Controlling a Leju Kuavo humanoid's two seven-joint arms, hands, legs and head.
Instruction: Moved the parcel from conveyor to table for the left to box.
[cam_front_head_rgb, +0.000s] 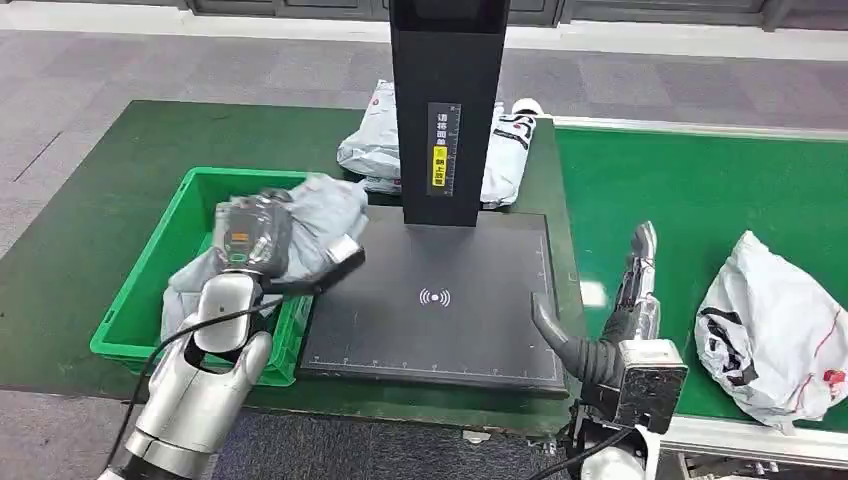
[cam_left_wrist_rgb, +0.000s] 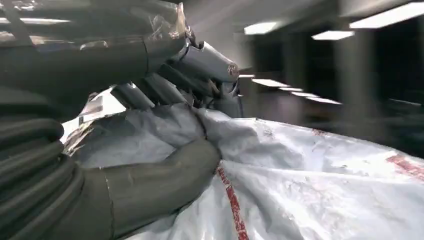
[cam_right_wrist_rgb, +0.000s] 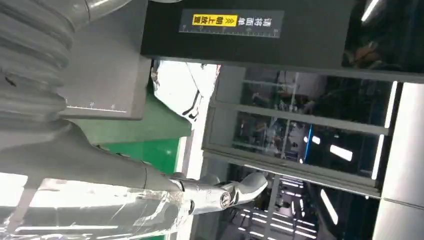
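The left hand (cam_front_head_rgb: 262, 235) covers the middle of the grey parcel (cam_front_head_rgb: 325, 215) it holds over the green bin (cam_front_head_rgb: 135, 300) at the left of the head view, and the parcel hides the bin's floor. In the left wrist view the same parcel (cam_left_wrist_rgb: 310, 185) runs off the lower right edge, its red print blurred beyond reading, and the background is smeared. The black column (cam_front_head_rgb: 445, 110) at top centre is cut by the upper edge and masks part of the parcels behind it (cam_front_head_rgb: 510, 150). The white bag (cam_front_head_rgb: 775, 325) is clipped at the right edge. The right hand (cam_front_head_rgb: 635, 300) has its fingertips small and indistinct.
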